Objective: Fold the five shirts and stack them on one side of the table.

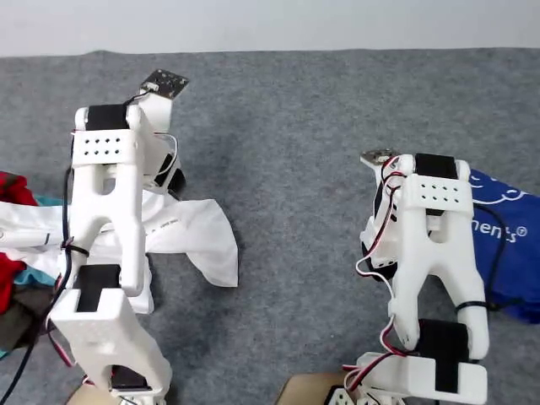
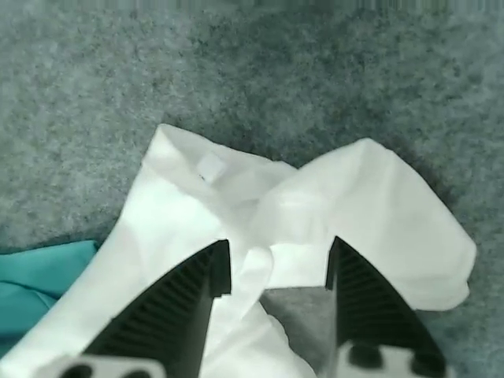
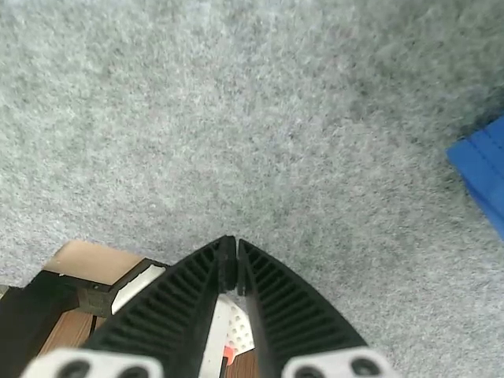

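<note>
Two grippers logged. Your left gripper (image 2: 277,246) hangs over the white shirt (image 2: 331,213) with its jaws part open. A fold of the white cloth lies under the gap; you cannot tell whether the tips touch it. The white shirt lies crumpled on the grey felt table cover (image 1: 321,126), partly under the left arm, with one end spread toward the table's middle. Just beside it, at the table's left edge, sits a heap of coloured cloth (image 1: 15,278), red and teal among it. A teal piece (image 2: 39,272) touches the white shirt. Your right gripper (image 3: 232,246) is pinched closed on nothing, above bare felt. A blue shirt (image 1: 506,245) lies at the right edge, just beside the right arm and well apart from the white one.
</note>
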